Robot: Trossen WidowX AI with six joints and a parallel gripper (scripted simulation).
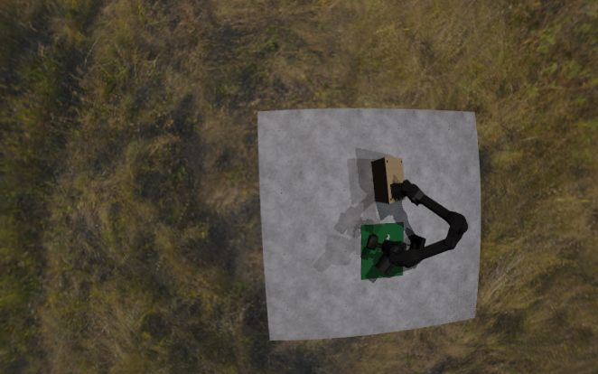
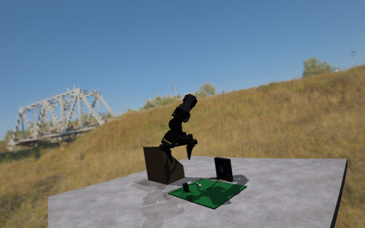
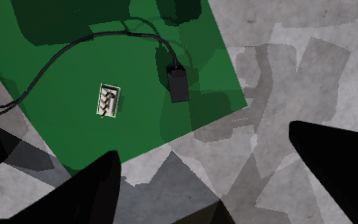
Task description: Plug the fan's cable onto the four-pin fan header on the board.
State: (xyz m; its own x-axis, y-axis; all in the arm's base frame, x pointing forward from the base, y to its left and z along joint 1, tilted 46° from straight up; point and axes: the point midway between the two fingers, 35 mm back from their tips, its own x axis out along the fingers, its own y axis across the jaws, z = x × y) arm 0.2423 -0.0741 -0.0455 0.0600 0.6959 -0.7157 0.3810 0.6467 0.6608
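The black plug [image 2: 185,187] [image 3: 178,85] is off the white four-pin header [image 1: 387,237] [image 2: 200,186] [image 3: 108,103], near a corner of the green board [image 1: 395,229] [image 2: 231,190] [image 3: 60,125]. It looks upright in the exterior view. The header's pins show bare in the wrist view. The black cable [image 2: 210,188] [image 3: 90,37] curves from the plug to the black fan [image 1: 417,243] [image 2: 224,169]. My gripper [image 2: 181,160] [image 3: 205,144] is open and empty, above the table, with its fingers apart from plug and board. In the top view the arm hides part of the board.
A wooden block [image 1: 394,169] [image 2: 156,165] stands beside the board, with the arm's base at it. The fan stands upright by the board's far side from the plug. The grey table [image 1: 307,181] [image 2: 289,187] carries them all. The arm [image 1: 435,248] arches over the board.
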